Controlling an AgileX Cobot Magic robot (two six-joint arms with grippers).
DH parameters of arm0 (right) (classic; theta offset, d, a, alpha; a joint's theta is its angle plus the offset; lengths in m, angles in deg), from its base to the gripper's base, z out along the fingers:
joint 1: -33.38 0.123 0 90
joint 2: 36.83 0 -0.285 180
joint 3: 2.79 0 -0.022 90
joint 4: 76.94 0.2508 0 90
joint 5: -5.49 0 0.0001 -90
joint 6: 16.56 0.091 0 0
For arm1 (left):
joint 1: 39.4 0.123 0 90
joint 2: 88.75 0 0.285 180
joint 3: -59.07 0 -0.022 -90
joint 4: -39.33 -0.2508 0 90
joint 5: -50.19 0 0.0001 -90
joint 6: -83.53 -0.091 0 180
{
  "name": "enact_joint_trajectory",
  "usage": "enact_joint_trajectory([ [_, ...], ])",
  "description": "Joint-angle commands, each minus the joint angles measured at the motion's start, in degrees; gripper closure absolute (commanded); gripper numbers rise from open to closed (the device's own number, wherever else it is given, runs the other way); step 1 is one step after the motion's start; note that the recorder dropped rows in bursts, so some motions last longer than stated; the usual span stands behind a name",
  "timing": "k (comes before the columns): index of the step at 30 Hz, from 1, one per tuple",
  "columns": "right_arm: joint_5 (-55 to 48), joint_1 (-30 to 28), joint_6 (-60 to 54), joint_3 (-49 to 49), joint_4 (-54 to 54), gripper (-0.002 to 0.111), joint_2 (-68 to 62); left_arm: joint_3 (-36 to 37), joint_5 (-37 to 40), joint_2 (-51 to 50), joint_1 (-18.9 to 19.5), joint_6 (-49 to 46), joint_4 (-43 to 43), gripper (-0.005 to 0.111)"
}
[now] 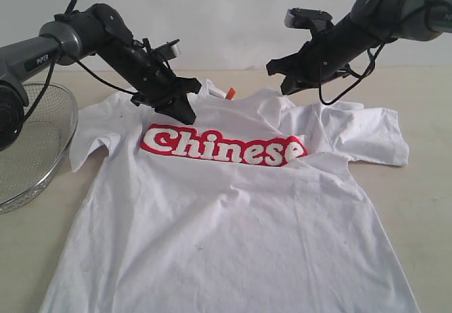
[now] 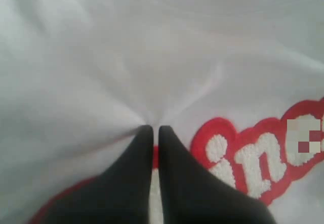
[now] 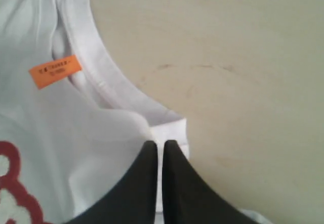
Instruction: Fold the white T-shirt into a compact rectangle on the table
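The white T-shirt [image 1: 226, 214] lies front-up across the centre and lower frame on the table [image 1: 424, 207]. The left gripper [image 1: 185, 111] is closed, pinching fabric just above the red lettering [image 1: 222, 145]. The right gripper [image 1: 286, 87] is closed on the shoulder edge beside the collar. A wire-mesh basket [image 1: 35, 143] stands at the left edge, near the sleeve.

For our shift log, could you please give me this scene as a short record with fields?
shirt: white T-shirt spread front up on the table, unfolded
lettering: red, across the chest
left gripper: shut, pinching chest fabric beside the lettering
right gripper: shut on the shoulder edge near the collar
neck tag: orange, inside the collar
other: wire basket beside the shirt
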Motion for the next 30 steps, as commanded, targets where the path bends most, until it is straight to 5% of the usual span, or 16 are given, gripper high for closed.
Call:
enact_joint_trajectory([
  [1,0.89,-0.64,3.97,0.02,-6.88,0.109,-0.44,-0.36,-0.24,0.66,-0.27,-0.34,0.13,0.102],
  [14,-9.7,-12.35,6.18,0.14,-7.65,0.109,1.34,-0.36,-0.78,0.66,-0.27,-0.34,0.32,0.102],
  [30,-11.49,-13.33,15.44,0.14,-23.21,0.109,0.38,-0.36,-0.46,0.66,-0.27,-0.34,1.19,0.102],
])
